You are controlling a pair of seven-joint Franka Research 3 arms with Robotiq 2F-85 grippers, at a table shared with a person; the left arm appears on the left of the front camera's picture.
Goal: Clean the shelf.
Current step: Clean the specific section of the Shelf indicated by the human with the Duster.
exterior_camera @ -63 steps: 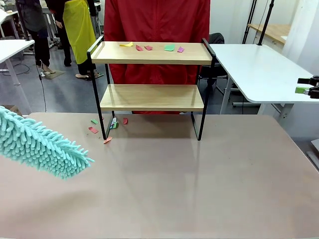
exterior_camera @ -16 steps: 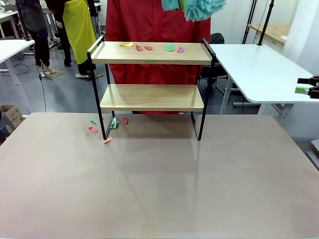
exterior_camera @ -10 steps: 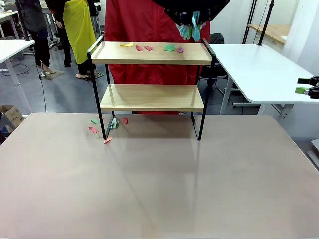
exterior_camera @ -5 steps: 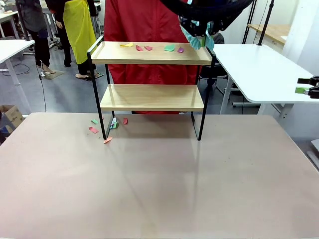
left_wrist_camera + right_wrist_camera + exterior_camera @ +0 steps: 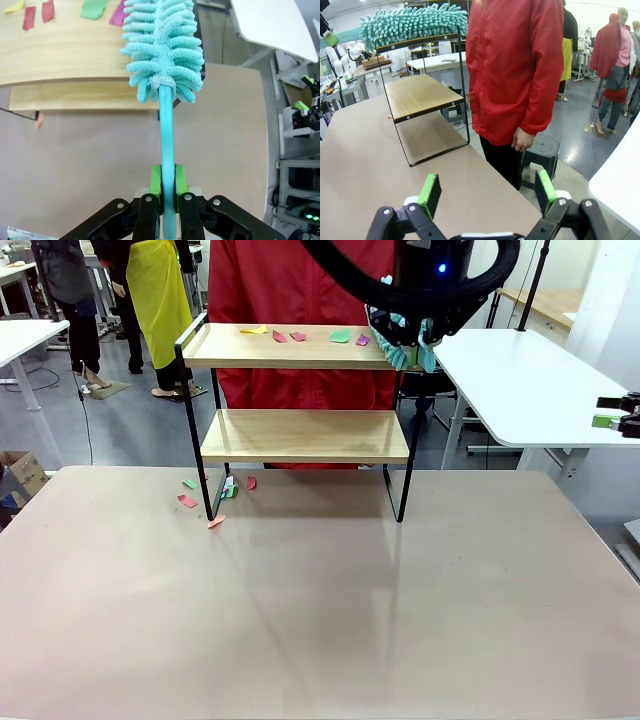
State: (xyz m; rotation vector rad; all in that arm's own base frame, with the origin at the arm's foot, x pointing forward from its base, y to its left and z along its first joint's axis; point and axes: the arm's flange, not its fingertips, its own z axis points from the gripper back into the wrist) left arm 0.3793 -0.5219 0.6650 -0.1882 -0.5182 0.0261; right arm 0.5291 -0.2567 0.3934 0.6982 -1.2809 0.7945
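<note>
- Your left pincer [image 5: 168, 190] is clamped narrow on the thin handle of the teal duster [image 5: 162, 45], gripping it low down. With the fluffy head that far from the grip, a hard press on the board could twist the handle between the pads.
- The duster head hangs at the right end of the top board, just beside the raised side rail [image 5: 418, 337]. If you come down too near it, the fibres may snag on the rail and drag or tip the light frame.
- A fast sweep leftward would probably fling the paper scraps [image 5: 340, 336] over the open front or back edge. Some could reach the person [image 5: 300, 280] standing just behind.
- Your right pincer [image 5: 485, 192] stands wide and empty, well apart from the work, so nothing steadies the frame.
- The shelf [image 5: 305, 435] stands at the far middle of the desk [image 5: 320, 620]. It has two pale wooden boards on a thin black frame.
- The top board carries yellow, red, green and pink scraps; the lower board looks bare.
- More scraps lie on the desk around the left front leg [image 5: 207, 502].
</note>
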